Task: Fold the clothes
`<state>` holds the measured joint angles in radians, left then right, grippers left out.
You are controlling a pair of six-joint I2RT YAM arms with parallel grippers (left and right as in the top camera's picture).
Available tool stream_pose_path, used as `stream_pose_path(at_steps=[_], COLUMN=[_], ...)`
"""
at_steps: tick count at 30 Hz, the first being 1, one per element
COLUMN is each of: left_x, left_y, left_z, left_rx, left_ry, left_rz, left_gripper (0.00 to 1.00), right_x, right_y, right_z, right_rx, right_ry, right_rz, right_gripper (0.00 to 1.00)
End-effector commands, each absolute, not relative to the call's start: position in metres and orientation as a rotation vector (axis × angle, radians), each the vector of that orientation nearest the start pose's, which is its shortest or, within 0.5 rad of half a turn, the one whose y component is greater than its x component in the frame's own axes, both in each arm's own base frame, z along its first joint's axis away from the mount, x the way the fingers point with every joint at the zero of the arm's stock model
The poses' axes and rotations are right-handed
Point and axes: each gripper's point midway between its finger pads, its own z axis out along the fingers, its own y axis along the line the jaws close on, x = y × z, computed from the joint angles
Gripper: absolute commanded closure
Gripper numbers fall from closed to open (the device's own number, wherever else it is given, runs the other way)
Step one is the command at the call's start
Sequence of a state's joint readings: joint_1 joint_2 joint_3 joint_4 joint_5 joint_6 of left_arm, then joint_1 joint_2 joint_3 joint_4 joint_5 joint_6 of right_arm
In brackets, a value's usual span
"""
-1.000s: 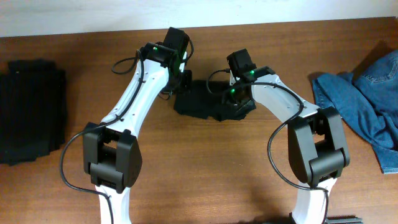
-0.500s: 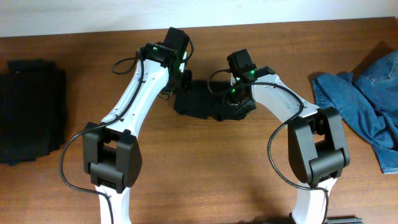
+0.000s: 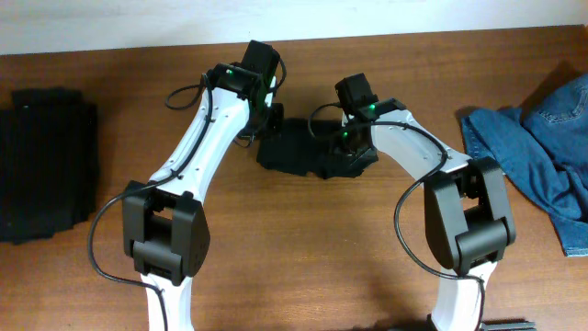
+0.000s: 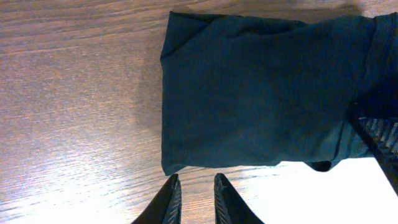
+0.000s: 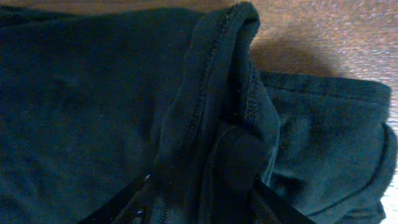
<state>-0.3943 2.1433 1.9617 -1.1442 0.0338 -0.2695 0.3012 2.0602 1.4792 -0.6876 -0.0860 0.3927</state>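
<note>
A black garment (image 3: 308,152) of the clothes lies partly folded on the table's middle. In the left wrist view its left part (image 4: 249,87) is a flat rectangle. My left gripper (image 4: 196,180) hovers just off that part's near edge. Its fingers (image 4: 168,202) stand a narrow gap apart with only wood between them. My right gripper (image 5: 202,180) is down on the garment's bunched right end (image 5: 217,93). Its dark fingers (image 5: 121,202) stand wide on either side of a raised seam fold. In the overhead view the left gripper (image 3: 267,118) and right gripper (image 3: 347,147) flank the garment.
A folded black stack (image 3: 46,165) lies at the table's left edge. A blue denim garment (image 3: 542,147) is heaped at the right edge. Both arms reach in from the front, and the table's back edge (image 3: 413,37) meets a white wall.
Both arms hold their places. The bunched cloth at the right gripper has shifted slightly.
</note>
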Motion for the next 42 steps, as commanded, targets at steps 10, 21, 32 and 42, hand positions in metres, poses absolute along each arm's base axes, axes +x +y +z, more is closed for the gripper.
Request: stream_pose_path(at_steps=[10, 21, 32, 42], left_x=[0.440, 0.442, 0.441, 0.439], left_y=[-0.187, -0.182, -0.181, -0.180], left_z=[0.117, 0.117, 0.116, 0.116], left_rx=[0.201, 0.195, 0.195, 0.196], left_ry=[2.892, 2.886, 2.889, 2.900], left_rz=[-0.156, -0.115, -0.113, -0.108], left_gripper=[0.81, 0.81, 0.81, 0.81], right_x=[0.425, 0.434, 0.443, 0.444], right_y=[0.150, 0.158, 0.161, 0.160], right_z=[0.009, 0.050, 0.090, 0.124], right_rx=[0.126, 0.088, 0.055, 0.020], right_ry=[2.917, 2.835, 2.742, 2.668], right_rz=[0.271, 0.339, 0.373, 0.382], right_gripper=[0.74, 0.96, 0.96, 0.96])
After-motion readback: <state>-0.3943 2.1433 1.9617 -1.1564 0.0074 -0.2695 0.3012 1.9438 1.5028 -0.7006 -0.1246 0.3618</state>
